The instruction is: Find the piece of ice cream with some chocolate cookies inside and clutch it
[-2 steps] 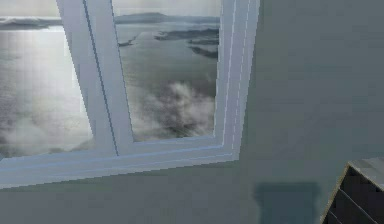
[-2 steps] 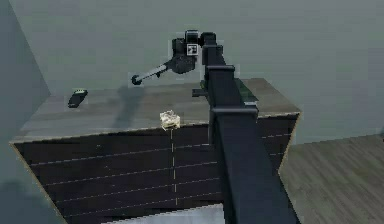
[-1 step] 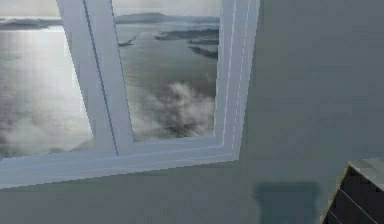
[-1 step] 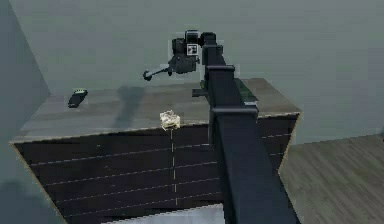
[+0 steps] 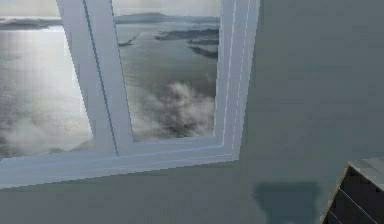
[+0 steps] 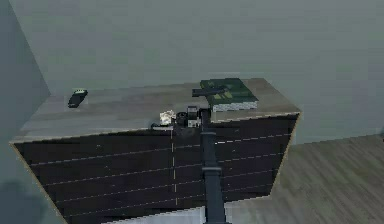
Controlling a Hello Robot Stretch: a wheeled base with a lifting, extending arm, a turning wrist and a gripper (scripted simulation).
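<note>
In the arm side view my arm (image 6: 209, 165) rises from the bottom edge and reaches over the top of a dresser (image 6: 120, 112). My gripper (image 6: 166, 121) sits at the arm's far end, above the light wooden top near its front edge. A small pale blob (image 6: 171, 115) lies on the top right at the fingers. Its shape is too small to name. I cannot tell whether the gripper holds anything.
The dresser has dark drawer fronts (image 6: 120, 165). On its top lie a small dark flat object (image 6: 77, 98) at the left and a green book-like slab (image 6: 228, 94) at the right. The forward view has a white-framed window (image 5: 100, 90), a grey wall and the dresser's corner (image 5: 362, 192).
</note>
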